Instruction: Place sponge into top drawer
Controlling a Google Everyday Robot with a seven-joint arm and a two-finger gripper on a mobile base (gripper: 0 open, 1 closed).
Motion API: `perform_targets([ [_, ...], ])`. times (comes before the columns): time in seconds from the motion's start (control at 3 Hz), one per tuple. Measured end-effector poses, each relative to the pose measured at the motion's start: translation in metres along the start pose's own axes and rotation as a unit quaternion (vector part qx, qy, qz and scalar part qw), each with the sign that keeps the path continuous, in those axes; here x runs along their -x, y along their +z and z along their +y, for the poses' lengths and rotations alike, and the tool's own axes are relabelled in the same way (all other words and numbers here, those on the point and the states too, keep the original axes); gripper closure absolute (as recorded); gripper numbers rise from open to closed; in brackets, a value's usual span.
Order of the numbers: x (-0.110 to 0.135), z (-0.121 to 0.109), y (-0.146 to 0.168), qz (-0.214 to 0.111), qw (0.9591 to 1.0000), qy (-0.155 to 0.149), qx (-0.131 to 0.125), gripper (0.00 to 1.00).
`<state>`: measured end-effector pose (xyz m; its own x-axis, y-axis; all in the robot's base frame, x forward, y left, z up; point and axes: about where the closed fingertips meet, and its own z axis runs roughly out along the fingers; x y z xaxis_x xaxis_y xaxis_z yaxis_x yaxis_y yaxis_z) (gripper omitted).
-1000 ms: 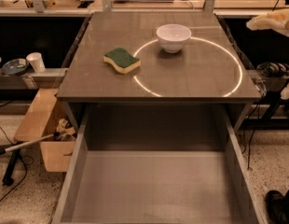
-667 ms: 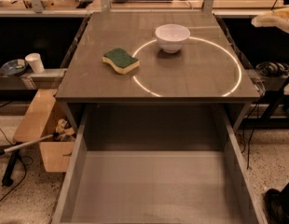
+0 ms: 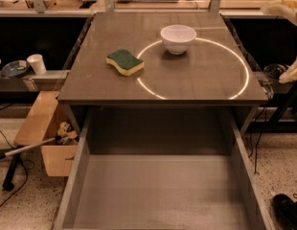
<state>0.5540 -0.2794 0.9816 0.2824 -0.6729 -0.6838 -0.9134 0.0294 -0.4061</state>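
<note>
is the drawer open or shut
Open: the drawer is pulled out, its grey bottom in view. The sponge lies on the table; the end effector is at the far right edge.

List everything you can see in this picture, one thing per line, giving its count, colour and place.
sponge: 1, green top on yellow, on the table left of the bowl
bowl: 1, white, towards the back of the table
ring of light: 1, white, on the tabletop, running under the bowl and beside the sponge
table: 1, grey-brown, centre of view
drawer: 1, grey, pulled open below the table's front edge
cup: 1, white, on the low shelf at left
cardboard box: 1, brown, on the floor at left
hand: 1, pale, at the far right edge
</note>
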Motion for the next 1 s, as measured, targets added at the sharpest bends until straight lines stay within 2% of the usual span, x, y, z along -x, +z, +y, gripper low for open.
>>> perform_targets([
  [0.67, 0.01, -0.005, 0.015, -0.018, 0.9998, -0.011, 0.001, 0.0],
  [1.0, 0.016, -0.005, 0.025, -0.015, 0.9997, -0.019, 0.009, 0.0],
])
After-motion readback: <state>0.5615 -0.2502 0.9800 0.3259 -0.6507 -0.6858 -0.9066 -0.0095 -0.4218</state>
